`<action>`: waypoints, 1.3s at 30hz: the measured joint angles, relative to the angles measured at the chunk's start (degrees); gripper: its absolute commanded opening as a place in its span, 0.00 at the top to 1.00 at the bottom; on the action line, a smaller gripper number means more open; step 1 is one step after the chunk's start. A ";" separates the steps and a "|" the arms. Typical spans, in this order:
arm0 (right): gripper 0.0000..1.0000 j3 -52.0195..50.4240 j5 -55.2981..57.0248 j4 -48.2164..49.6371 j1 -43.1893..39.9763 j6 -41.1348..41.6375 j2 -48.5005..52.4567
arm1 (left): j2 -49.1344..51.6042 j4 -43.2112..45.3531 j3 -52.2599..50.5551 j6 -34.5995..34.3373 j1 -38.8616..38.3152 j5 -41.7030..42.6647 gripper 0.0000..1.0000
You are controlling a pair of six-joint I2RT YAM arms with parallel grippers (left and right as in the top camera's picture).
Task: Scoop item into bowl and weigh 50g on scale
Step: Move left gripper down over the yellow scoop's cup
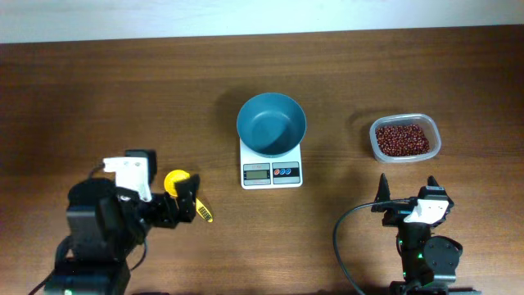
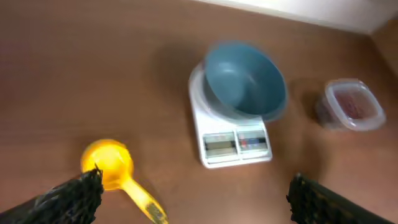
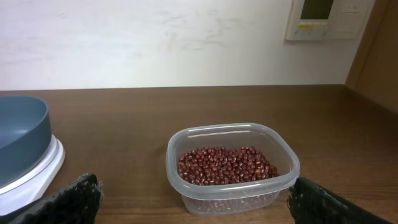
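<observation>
Dark red-brown oval beans [image 3: 227, 167] lie in a loose heap inside a clear rounded-rectangular plastic tub [image 3: 230, 198], filling its lower part. The tub sits on a brown wooden surface [image 1: 98, 98], at the right side in the overhead view, well apart from the scale.

Round deep teal-blue bowl [image 1: 271, 123]: upright on a small flat white square scale [image 1: 271, 172], covering most of the platform. Nothing shows inside it. The grey display and the blue and red round buttons stay uncovered along the scale's near edge. Display digits are too small to read.

Yellow plastic scoop [image 2: 109, 163]: lies flat on the surface, left of the scale, cup open upward, handle running toward the near edge.

Left tool [image 2: 196, 180]: released, jaws spread wide, grasping nothing. In the left wrist view the scoop's cup sits just beside one finger [image 2: 71, 199]; whether they touch cannot be told. Scale and bowl lie ahead of it.

Right tool [image 3: 194, 183]: released, jaws spread wide, grasping nothing. It hangs low just short of the tub, which shows between its two fingers in the right wrist view.

White wall [image 3: 155, 37] rises behind the surface's far edge.
</observation>
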 measured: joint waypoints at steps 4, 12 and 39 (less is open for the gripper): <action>0.01 0.00 0.00 0.00 0.00 0.02 0.00 | 1.51 -5.46 0.11 -0.02 0.00 3.58 0.01; 0.01 0.00 0.00 0.00 0.00 0.00 0.00 | 4.44 -10.99 0.28 -11.87 0.00 -8.09 0.13; 0.01 0.00 0.00 0.00 0.00 0.02 0.04 | 42.82 2.47 0.66 -22.01 0.00 -23.63 0.24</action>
